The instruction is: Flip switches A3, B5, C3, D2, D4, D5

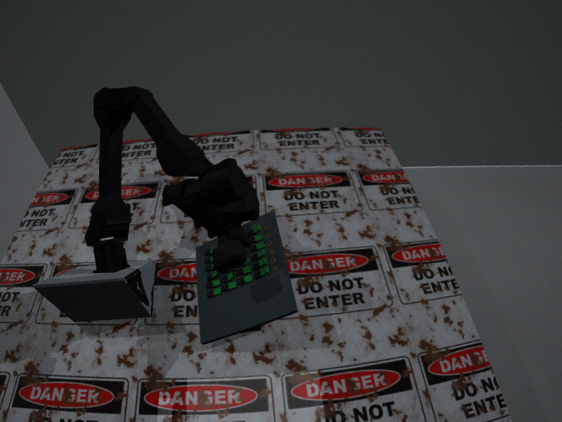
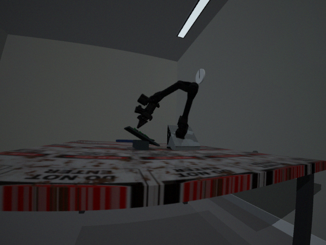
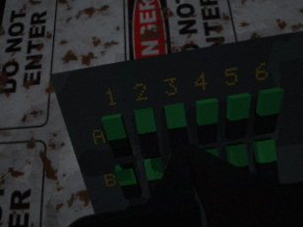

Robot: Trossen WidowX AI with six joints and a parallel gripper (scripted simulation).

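Hovering over the upper rows of the tilted switch panel (image 1: 245,314) (image 2: 141,135) (image 3: 74,97), the pincer (image 1: 247,243) (image 2: 137,128) (image 3: 183,150) has its tips pressed together near the switch at A3 (image 3: 175,117), whose green part faces the printed numbers; the panel sits on the sign-patterned table (image 1: 336,318) (image 2: 92,169) (image 3: 89,28), in front of the arm's sloped grey base (image 1: 91,296) (image 2: 184,143), with a pale ceiling light (image 2: 193,18) above

Dim room with plain grey walls (image 1: 318,68) (image 2: 250,92); a long ceiling light (image 2: 193,18) glows above. Rust-flecked "DANGER DO NOT ENTER" signs cover the desk (image 1: 355,327) (image 2: 158,169), its near edge striped red, black and white.
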